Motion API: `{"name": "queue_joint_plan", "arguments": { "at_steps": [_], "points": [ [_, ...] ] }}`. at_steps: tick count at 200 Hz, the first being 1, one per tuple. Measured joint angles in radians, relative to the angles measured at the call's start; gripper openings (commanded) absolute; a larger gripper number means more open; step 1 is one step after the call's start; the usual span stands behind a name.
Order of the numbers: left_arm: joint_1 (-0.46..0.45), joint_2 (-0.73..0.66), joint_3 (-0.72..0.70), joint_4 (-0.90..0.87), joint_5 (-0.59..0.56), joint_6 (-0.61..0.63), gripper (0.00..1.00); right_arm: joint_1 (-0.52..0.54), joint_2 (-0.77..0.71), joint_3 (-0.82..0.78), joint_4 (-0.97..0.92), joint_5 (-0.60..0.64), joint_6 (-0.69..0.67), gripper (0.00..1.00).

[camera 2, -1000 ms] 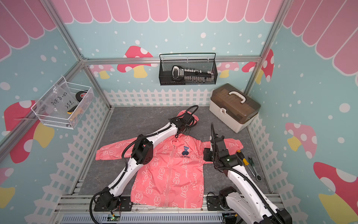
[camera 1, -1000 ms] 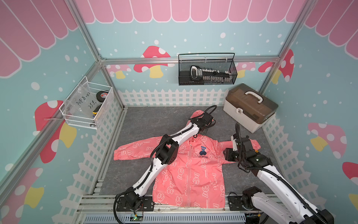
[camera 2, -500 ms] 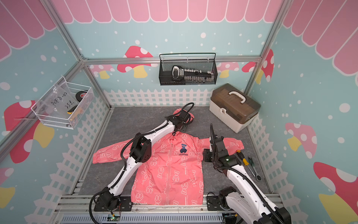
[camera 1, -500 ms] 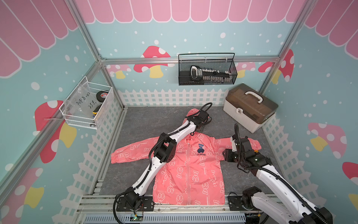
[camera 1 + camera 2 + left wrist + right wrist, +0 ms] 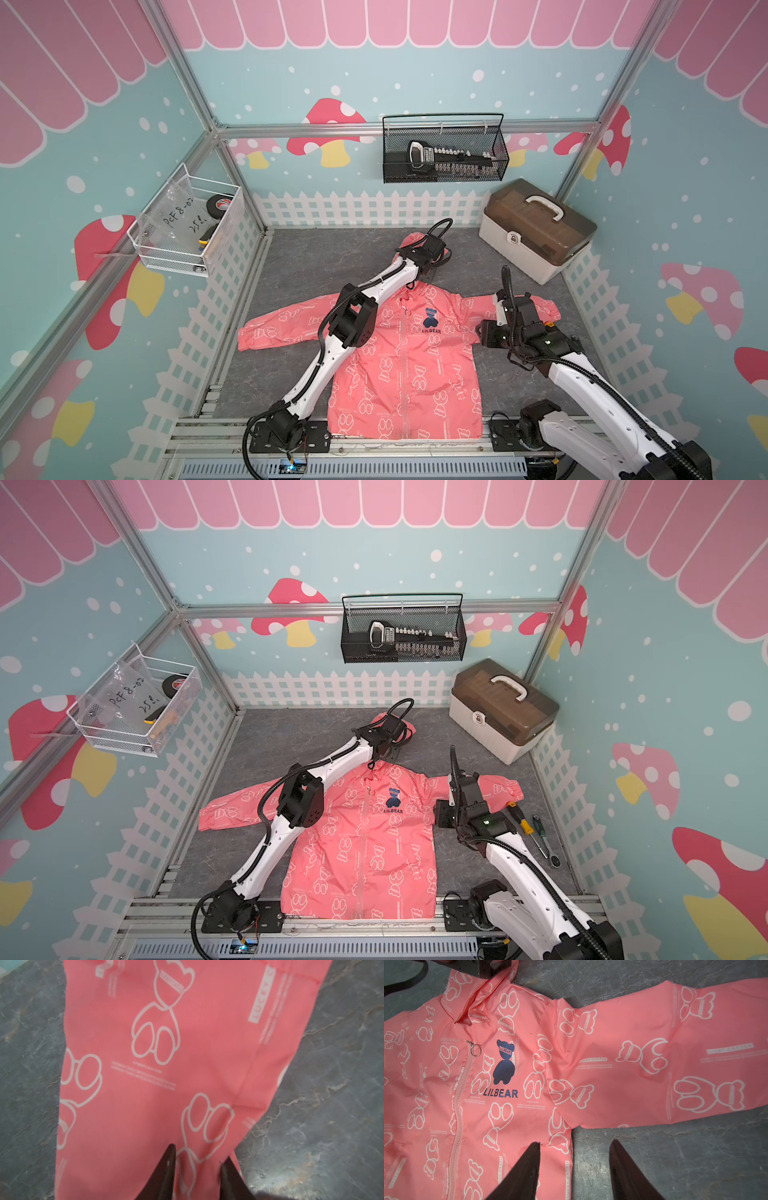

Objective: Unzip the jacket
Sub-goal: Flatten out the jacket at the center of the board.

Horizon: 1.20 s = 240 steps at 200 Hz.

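The coral-pink jacket (image 5: pixel 399 365) lies flat and front up on the grey mat, sleeves spread, in both top views. Its zipper (image 5: pixel 456 1105) is closed up to the ring pull (image 5: pixel 475 1050) near the collar, beside the navy LILBEAR logo (image 5: pixel 504 1068). My left gripper (image 5: pixel 199 1153) reaches to the far end over the hood (image 5: pixel 413 240). Its jaws stand narrow, with a fold of hood fabric between them, not yet pinched. My right gripper (image 5: pixel 575 1142) hovers open above the jacket's right side below the sleeve (image 5: pixel 654 1053). One finger is over the fabric, one over the mat.
A brown-lidded toolbox (image 5: pixel 536 230) stands at the back right. A black wire basket (image 5: pixel 444 153) hangs on the back wall and a white wire basket (image 5: pixel 187 224) on the left wall. Screwdrivers (image 5: pixel 536 833) lie on the mat right of my right arm. A white picket fence (image 5: pixel 365 208) rims the mat.
My left gripper moved from the collar out toward the back wall over the hood and narrowed onto it. The jacket shifted a little and lies flatter. The right arm barely moved.
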Motion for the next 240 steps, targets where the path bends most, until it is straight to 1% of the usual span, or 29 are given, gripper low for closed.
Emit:
{"name": "queue_joint_plan", "arguments": {
  "at_steps": [31,91,111,146,182,209,240],
  "points": [
    [0.008,-0.002,0.000,0.000,0.000,0.000,0.31,0.000,0.002,-0.005,0.003,-0.003,0.001,0.53],
    [0.028,-0.014,0.000,0.000,-0.002,0.003,0.31,0.000,0.017,-0.011,0.008,-0.017,0.004,0.53],
    [0.034,-0.023,0.000,0.000,-0.002,0.004,0.29,0.000,0.018,-0.011,0.011,-0.019,0.005,0.53],
    [0.043,-0.040,0.000,0.000,-0.008,0.008,0.19,0.000,0.018,-0.011,0.015,-0.019,0.005,0.53],
    [0.059,-0.043,-0.006,0.002,-0.036,0.014,0.01,0.000,0.018,-0.011,0.015,-0.019,0.005,0.53],
    [0.076,-0.079,-0.064,0.019,-0.071,0.024,0.00,0.000,0.018,-0.011,0.016,-0.019,0.005,0.53],
    [0.092,-0.190,-0.212,0.092,-0.148,0.043,0.00,0.000,0.026,-0.013,0.023,-0.019,0.006,0.52]
  ]
}}
